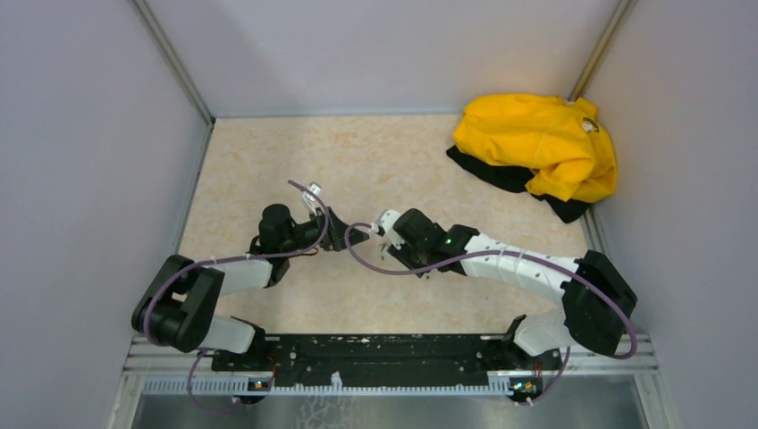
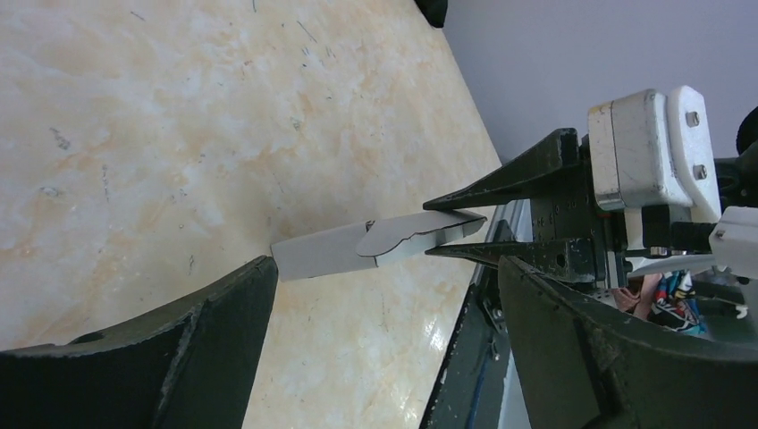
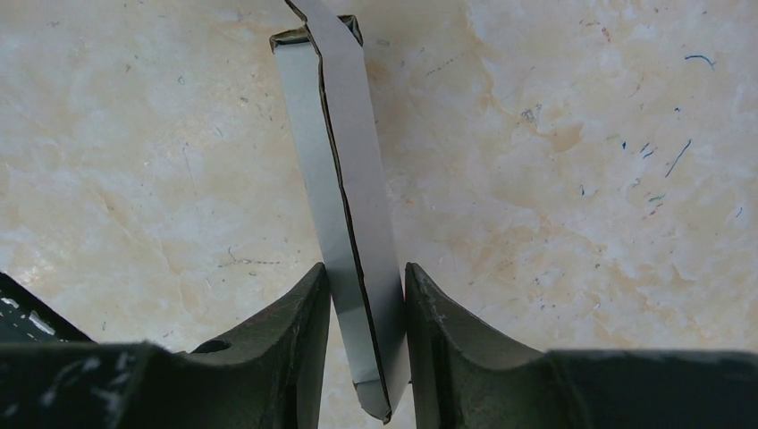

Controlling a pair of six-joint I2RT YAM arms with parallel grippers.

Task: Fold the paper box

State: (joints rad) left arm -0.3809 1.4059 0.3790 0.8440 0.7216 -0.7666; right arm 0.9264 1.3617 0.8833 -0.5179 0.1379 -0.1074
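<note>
The paper box (image 3: pixel 344 179) is a flat, pale grey strip of folded card with a dark seam along its length. My right gripper (image 3: pixel 365 273) is shut on it, one pad on each face, holding it edge-up above the table. In the left wrist view the box (image 2: pixel 331 250) sticks out of the right gripper's black fingers (image 2: pixel 518 170), with a curved flap lying on its top side. My left gripper (image 2: pixel 386 268) is open wide, and its left fingertip sits just below the box's free end. In the top view the two grippers, left (image 1: pixel 344 234) and right (image 1: pixel 380 228), meet at mid-table.
A yellow garment (image 1: pixel 545 143) lies on black cloth (image 1: pixel 501 174) in the far right corner. Grey walls close in the beige marbled table (image 1: pixel 357 152) on three sides. The black mounting rail (image 1: pixel 384 353) runs along the near edge.
</note>
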